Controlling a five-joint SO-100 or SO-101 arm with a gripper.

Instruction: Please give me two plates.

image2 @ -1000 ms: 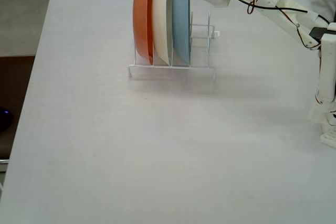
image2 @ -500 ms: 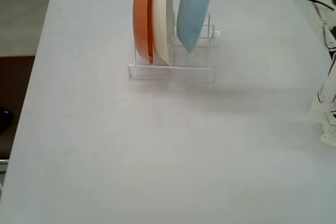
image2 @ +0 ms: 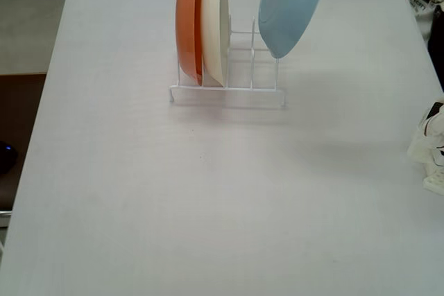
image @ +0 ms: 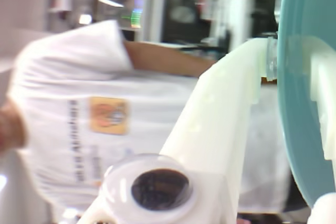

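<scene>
The light blue plate (image2: 291,5) hangs tilted in the air, its lower edge just above the right end of the wire rack (image2: 229,95). In the wrist view my gripper (image: 294,72) is shut on this plate's rim (image: 299,129). One white finger (image: 226,108) is on its left face and the other (image: 323,103) on its right. In the fixed view the gripper is partly in view at the top edge, right of the plate. The yellow plate is not in view.
An orange plate (image2: 189,22) and a cream-white plate (image2: 216,22) stand upright in the rack's left slots. A person in a white T-shirt (image: 105,119) is in front of the wrist camera. White arm parts (image2: 433,150) stand at the table's right edge.
</scene>
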